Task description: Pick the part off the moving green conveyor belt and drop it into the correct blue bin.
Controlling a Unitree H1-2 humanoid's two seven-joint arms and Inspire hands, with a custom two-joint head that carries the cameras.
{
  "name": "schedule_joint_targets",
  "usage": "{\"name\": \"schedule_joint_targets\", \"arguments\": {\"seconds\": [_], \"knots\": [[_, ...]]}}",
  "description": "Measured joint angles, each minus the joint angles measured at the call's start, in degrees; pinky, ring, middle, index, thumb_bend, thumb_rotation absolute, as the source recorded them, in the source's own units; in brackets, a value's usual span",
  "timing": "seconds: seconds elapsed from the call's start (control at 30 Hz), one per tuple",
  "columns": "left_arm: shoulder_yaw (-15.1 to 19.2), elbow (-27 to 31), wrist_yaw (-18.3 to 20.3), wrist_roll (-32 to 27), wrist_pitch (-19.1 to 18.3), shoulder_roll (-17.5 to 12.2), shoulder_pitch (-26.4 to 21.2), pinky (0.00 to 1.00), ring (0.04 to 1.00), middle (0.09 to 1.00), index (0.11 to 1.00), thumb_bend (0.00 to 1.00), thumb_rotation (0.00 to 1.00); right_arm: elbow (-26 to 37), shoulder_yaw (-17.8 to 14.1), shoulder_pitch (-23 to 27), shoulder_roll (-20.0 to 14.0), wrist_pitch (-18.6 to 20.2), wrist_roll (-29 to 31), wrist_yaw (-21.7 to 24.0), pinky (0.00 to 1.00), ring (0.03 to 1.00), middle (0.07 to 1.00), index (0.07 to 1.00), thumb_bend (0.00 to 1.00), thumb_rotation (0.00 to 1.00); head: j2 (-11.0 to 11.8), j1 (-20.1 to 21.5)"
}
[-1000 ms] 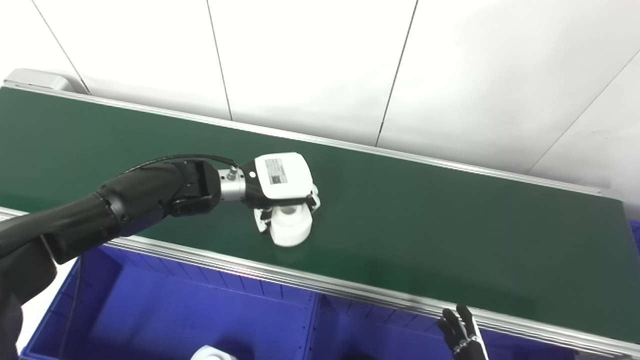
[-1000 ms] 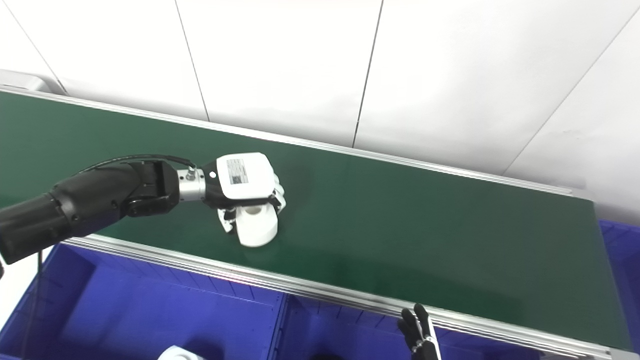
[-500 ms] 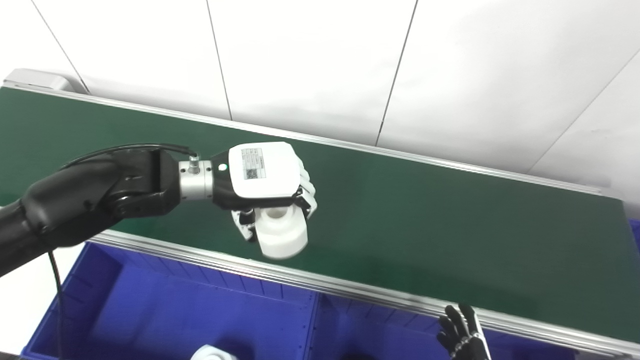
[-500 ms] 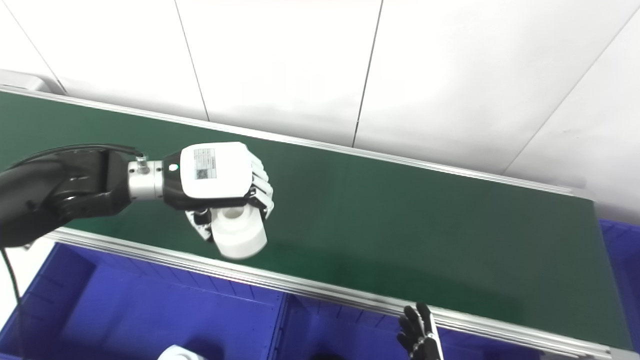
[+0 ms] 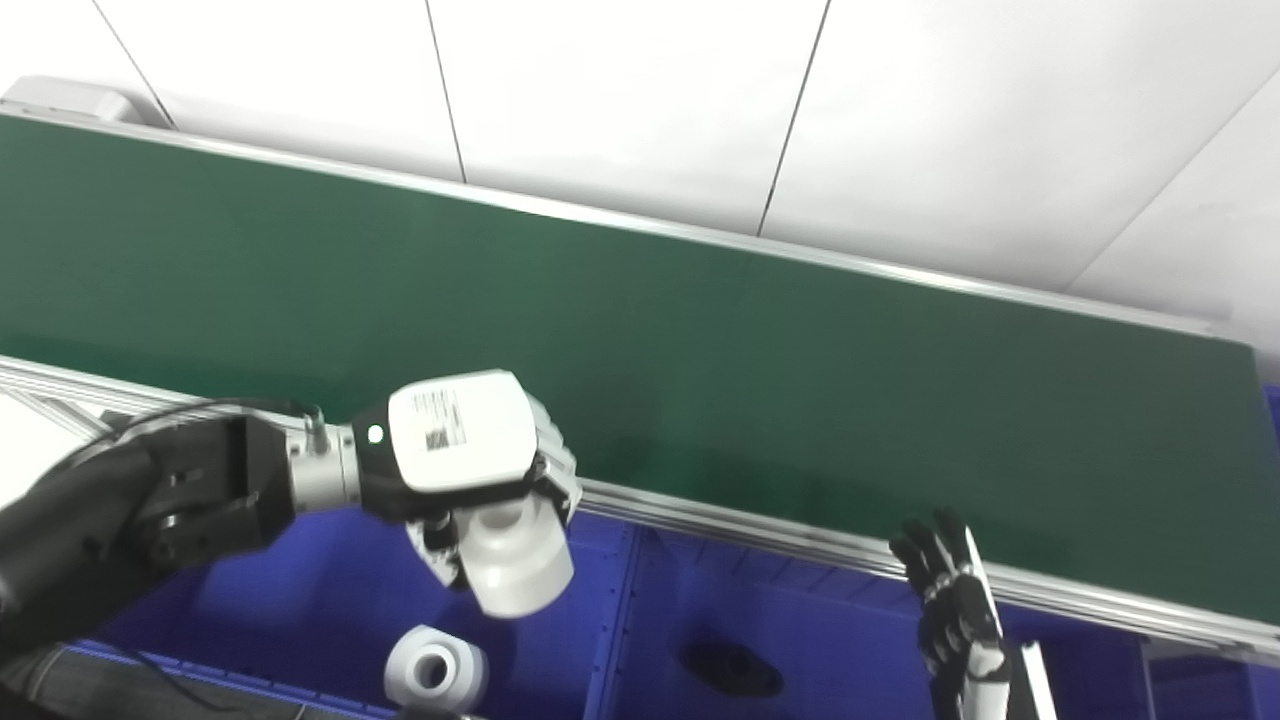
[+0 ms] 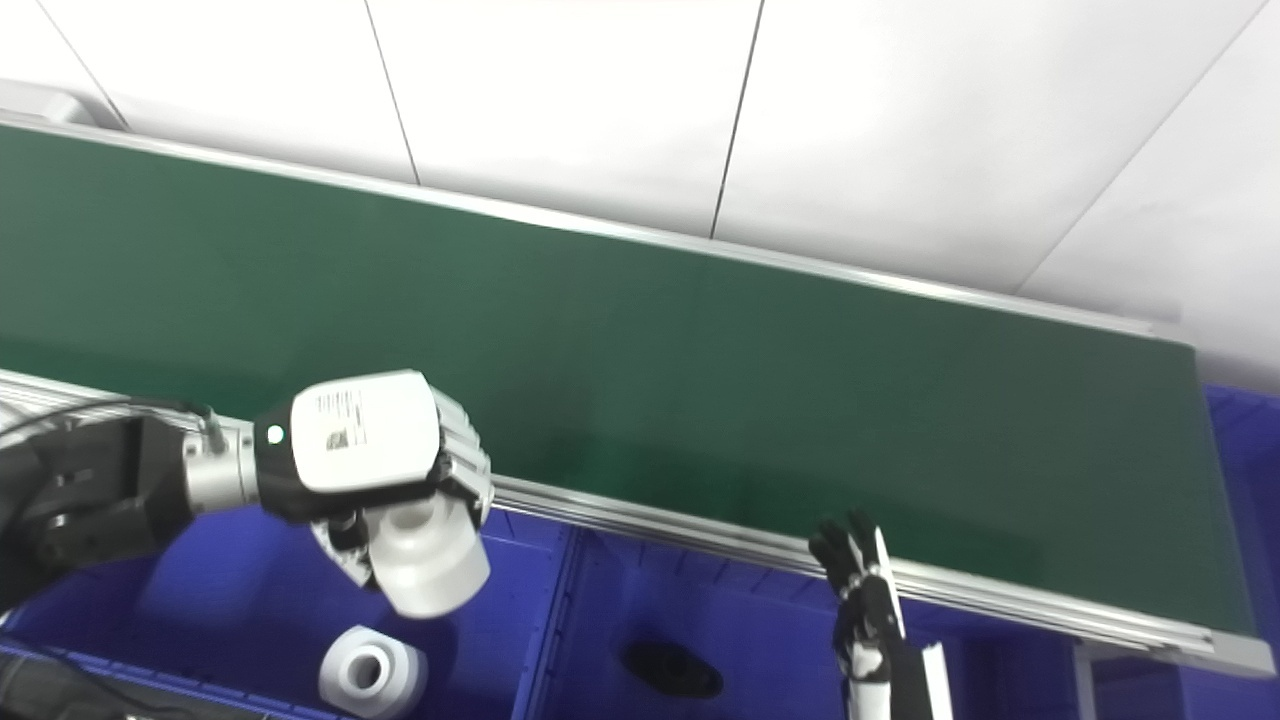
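Left hand (image 5: 470, 480), clenching the white part (image 5: 515, 560), has moved from belt (image 5: 700, 340) to over the left bin (image 5: 330, 610).

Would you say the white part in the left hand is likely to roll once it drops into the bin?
Probably: the white part looks cylindrical and smooth, so it may roll. It seems rigid, keeping its shape in the left hand. A similar part sits in the blue bin.

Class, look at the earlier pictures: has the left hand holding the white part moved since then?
Yes. The left hand has carried the white part off the green belt, across its near rail, over the left blue bin.
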State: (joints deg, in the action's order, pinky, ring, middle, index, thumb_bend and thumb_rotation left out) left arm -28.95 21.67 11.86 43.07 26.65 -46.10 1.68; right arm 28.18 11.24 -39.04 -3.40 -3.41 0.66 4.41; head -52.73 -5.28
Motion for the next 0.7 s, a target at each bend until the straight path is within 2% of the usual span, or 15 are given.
{"name": "schedule_joint_targets", "arguments": {"seconds": [0.1, 0.3, 0.43, 0.47, 0.53, 0.6, 0.63, 0.67, 0.7], "knots": [[-0.95, -3.76, -1.90, 2.95, -0.01, 0.86, 2.00, 0.45, 0.454, 0.502, 0.474, 0.50, 0.00, 0.00, -0.15, 0.63, -0.09, 0.76, 0.09, 0.06, 1.00, 0.920, 0.915, 0.972, 0.81, 1.00, 0.43, 1.58], [-4.06, -13.05, -7.85, 9.68, -0.01, 2.45, 2.62, 0.45, 0.459, 0.508, 0.477, 0.50, 0.00, -0.01, -0.39, 1.03, -0.75, 0.77, 0.04, 0.10, 1.00, 0.909, 0.902, 0.960, 0.83, 1.00, 1.49, 2.64], [-3.45, -14.88, -8.99, 14.43, -0.04, 4.28, 2.86, 0.42, 0.450, 0.498, 0.488, 0.51, 0.00, -0.14, -0.40, 0.83, -0.79, 0.76, -0.05, 0.09, 0.99, 0.911, 0.903, 0.958, 0.83, 0.99, 2.28, 3.08], [-2.96, -14.96, -9.85, 15.75, -0.04, 4.85, 2.90, 0.39, 0.431, 0.477, 0.501, 0.51, 0.00, -0.20, -0.39, 0.79, -0.80, 0.76, -0.04, 0.09, 0.98, 0.908, 0.904, 0.957, 0.83, 0.99, 2.19, 3.08], [-2.14, -15.75, -12.46, 17.67, -0.04, 6.01, 2.91, 0.40, 0.434, 0.481, 0.509, 0.51, 0.00, -0.22, -0.39, 0.73, -0.82, 0.76, -0.03, 0.11, 0.96, 0.907, 0.905, 0.955, 0.83, 0.99, 2.19, 3.08], [-1.89, -16.17, -13.41, 18.67, -0.04, 6.52, 3.00, 0.44, 0.500, 0.477, 0.508, 0.52, 0.00, -0.21, -0.37, 0.65, -0.85, 0.76, -0.03, 0.12, 0.96, 0.907, 0.908, 0.951, 0.83, 0.99, 2.46, 3.08], [-1.88, -16.15, -13.66, 19.20, -0.04, 6.62, 3.09, 0.47, 0.537, 0.547, 0.566, 0.71, 0.14, -0.21, -0.37, 0.52, -0.85, 0.76, -0.03, 0.12, 0.97, 0.907, 0.907, 0.950, 0.83, 0.99, 2.28, 3.26], [-1.89, -16.14, -13.76, 19.86, -0.03, 6.66, 3.19, 0.49, 0.560, 0.591, 0.602, 0.82, 0.23, -0.21, -0.37, 0.38, -0.85, 0.76, -0.03, 0.11, 0.97, 0.908, 0.907, 0.950, 0.83, 0.99, 1.93, 3.26], [-1.89, -16.13, -13.80, 20.42, -0.03, 6.66, 3.31, 0.51, 0.585, 0.622, 0.621, 0.86, 0.30, -0.25, -0.38, 0.32, -0.84, 0.76, 0.04, 0.12, 0.96, 0.908, 0.907, 0.950, 0.83, 0.98, 2.71, 2.74]]}}
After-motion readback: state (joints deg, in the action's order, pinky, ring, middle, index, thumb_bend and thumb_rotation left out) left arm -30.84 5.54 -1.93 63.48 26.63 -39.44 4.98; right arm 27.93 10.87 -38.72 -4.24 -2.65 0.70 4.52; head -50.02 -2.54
